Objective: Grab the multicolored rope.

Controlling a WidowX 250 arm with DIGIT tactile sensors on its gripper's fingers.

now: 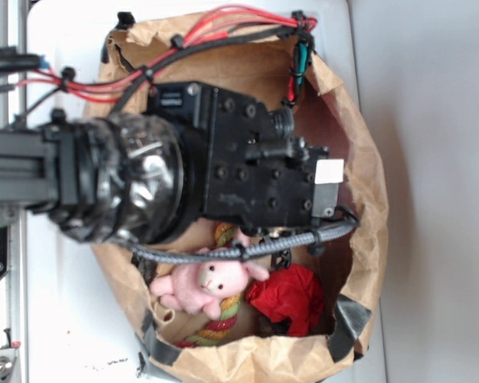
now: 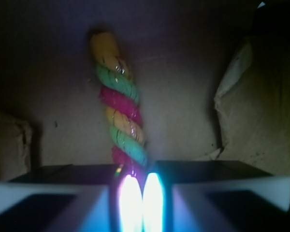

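End effector point(image 2: 139, 203): seen from the wrist view, the two fingers point(image 2: 48, 193) sit close together, with only a thin dark slit between two glowing pads. The near end of the rope point(image 2: 121, 116) runs down into that slit, so the fingers appear clamped on it; the contact itself is washed out by glare.

Rope: thick twist of yellow, green and pink-red strands. It reaches straight away from the end effector across the brown floor of the bag point(image 2: 183, 87). In the exterior view a short stretch shows just below the arm's black wrist housing point(image 1: 255, 175), and another striped stretch shows beyond the bunny point(image 1: 203, 283), which lies over its middle.

Bunny: pink plush, below the housing, lying on the rope.

Cloth point(image 1: 291, 297): red, crumpled, beside the bunny, on the bag floor.

Bag: brown paper, crumpled rim, taped in dark strips, standing on a white surface point(image 1: 431, 159).

Cables point(image 1: 223, 28): red and black, running along the bag's upper rim.

Writing: a blank white label point(image 1: 329, 171) on the housing; no legible text anywhere.
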